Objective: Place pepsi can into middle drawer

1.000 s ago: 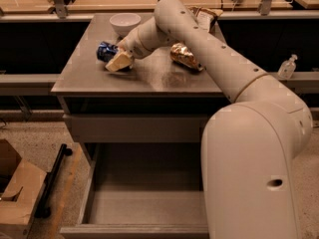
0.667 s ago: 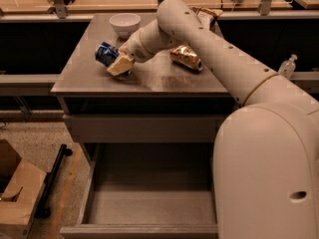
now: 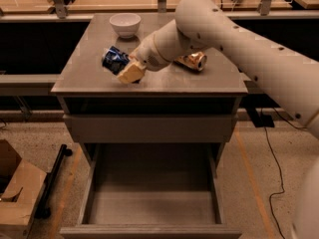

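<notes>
The pepsi can (image 3: 114, 59), blue and dented, is held tilted just above the left part of the cabinet top (image 3: 84, 76). My gripper (image 3: 125, 69) is shut on the pepsi can, its tan fingers (image 3: 131, 73) clamped on the can's right side. The white arm reaches in from the right. The middle drawer (image 3: 152, 190) is pulled wide open below, its grey floor bare. It lies below and a little to the right of the can.
A white bowl (image 3: 125, 24) stands at the back of the cabinet top. A gold-brown can (image 3: 191, 60) lies on its side to the right, partly behind my arm. A closed drawer front (image 3: 149, 128) sits above the open drawer. A cardboard box (image 3: 17, 193) is on the floor at left.
The gripper has lifted the pepsi can off the cabinet top and carried it slightly toward the front edge. The arm has moved aside, showing more of the floor at right.
</notes>
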Motion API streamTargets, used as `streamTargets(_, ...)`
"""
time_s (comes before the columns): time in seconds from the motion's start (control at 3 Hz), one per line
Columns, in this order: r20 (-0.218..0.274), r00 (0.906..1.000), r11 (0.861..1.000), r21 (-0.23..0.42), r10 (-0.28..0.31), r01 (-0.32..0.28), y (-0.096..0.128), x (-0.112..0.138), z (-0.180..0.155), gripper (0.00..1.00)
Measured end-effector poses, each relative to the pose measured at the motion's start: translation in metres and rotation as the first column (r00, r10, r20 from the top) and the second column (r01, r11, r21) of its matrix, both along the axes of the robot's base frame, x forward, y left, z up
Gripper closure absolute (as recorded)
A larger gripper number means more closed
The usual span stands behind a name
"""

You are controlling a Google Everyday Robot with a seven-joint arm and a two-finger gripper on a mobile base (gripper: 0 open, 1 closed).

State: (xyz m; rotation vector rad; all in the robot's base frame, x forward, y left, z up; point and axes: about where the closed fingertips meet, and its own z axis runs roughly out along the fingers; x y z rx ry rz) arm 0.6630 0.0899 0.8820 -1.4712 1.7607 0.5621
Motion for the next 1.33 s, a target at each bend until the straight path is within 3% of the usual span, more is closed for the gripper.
streamTargets(0.33,-0.015,0.9999,1.000,-0.026,0.009,-0.009,-0.029,-0.053,0.017,1.00)
streamTargets(0.67,-0.102,0.9943,0.999,-0.014,0.033,-0.034,-0.062,-0.102,0.011,1.00)
streamTargets(1.0,-0.116,0.9929,1.000,-0.008,0.026,-0.027,-0.069,-0.106,0.010,1.00)
streamTargets(1.33,-0.188,0.9792,0.992,-0.085,0.077,-0.094,-0.067,-0.109,-0.016,1.00)
